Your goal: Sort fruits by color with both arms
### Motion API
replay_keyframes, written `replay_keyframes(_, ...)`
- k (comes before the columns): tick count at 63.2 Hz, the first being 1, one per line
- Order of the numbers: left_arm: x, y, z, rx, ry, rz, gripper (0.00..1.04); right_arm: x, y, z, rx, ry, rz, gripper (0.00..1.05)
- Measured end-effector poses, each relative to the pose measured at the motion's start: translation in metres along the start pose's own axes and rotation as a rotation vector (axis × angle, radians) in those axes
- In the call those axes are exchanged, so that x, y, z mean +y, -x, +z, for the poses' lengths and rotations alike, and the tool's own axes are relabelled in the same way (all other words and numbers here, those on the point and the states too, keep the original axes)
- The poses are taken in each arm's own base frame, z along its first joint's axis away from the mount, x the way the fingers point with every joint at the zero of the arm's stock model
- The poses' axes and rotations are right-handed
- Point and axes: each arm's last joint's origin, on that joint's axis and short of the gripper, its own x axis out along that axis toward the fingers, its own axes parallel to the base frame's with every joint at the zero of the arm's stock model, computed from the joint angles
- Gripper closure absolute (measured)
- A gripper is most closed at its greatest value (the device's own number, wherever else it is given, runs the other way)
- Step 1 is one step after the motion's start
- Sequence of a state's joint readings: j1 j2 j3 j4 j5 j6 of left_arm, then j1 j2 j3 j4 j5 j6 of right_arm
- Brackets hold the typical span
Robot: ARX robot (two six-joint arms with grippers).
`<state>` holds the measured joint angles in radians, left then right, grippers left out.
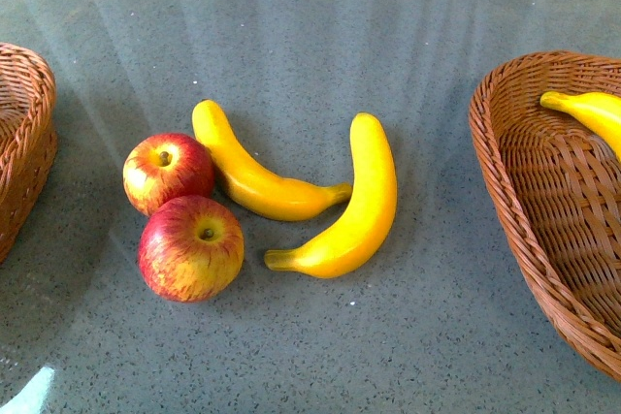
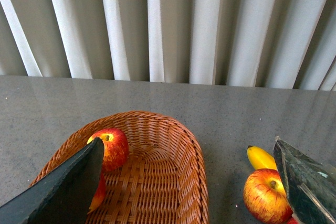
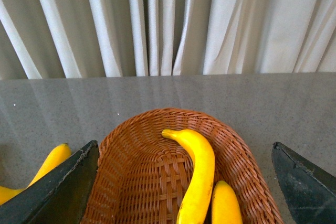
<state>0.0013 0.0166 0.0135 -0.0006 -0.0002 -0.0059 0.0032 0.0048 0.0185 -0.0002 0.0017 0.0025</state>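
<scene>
Front view: a grey speckled table point(image 1: 320, 55) carries four loose fruits grouped left of centre. The far apple point(image 1: 167, 173) and the near apple point(image 1: 191, 247), both red streaked with yellow and lying stem hollow up, touch each other. The left banana point(image 1: 254, 170) lies just beside the far apple, and its stem end reaches the inner curve of the right banana point(image 1: 354, 203). A woven left basket point(image 1: 24, 133) and a woven right basket point(image 1: 529, 201) stand at opposite frame edges, well apart from the cluster; a banana end point(image 1: 592, 113) shows inside the right basket. Left wrist view: the left gripper point(image 2: 187, 141) hangs over the left basket, its black fingers point(image 2: 63, 192) spread wide with nothing between them. A basket apple point(image 2: 111, 148) rests against the basket's wall, and a second red fruit point(image 2: 97, 195) is mostly hidden behind one finger. On the table beside the basket are a loose apple point(image 2: 265, 195) and a banana tip point(image 2: 260, 157). Right wrist view: the right gripper point(image 3: 184, 144) hangs over the right basket, jaws likewise wide apart and empty. Inside lie a long curved banana point(image 3: 202, 177) and, just beside it, a second banana point(image 3: 227, 205); a table banana point(image 3: 50, 163) lies outside the basket.
</scene>
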Motion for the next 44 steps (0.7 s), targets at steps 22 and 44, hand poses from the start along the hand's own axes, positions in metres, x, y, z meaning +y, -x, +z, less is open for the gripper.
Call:
replay_keyframes(22, 0.0000, 0.0000, -0.0001, 0.000, 0.000, 0.000, 0.09, 0.0000, 0.0000, 0.0001, 0.000, 0.000, 0.000, 0.09)
replay_keyframes(44, 0.0000, 0.0000, -0.0001, 0.000, 0.000, 0.000, 0.09, 0.0000, 0.0000, 0.0001, 0.000, 0.000, 0.000, 0.09)
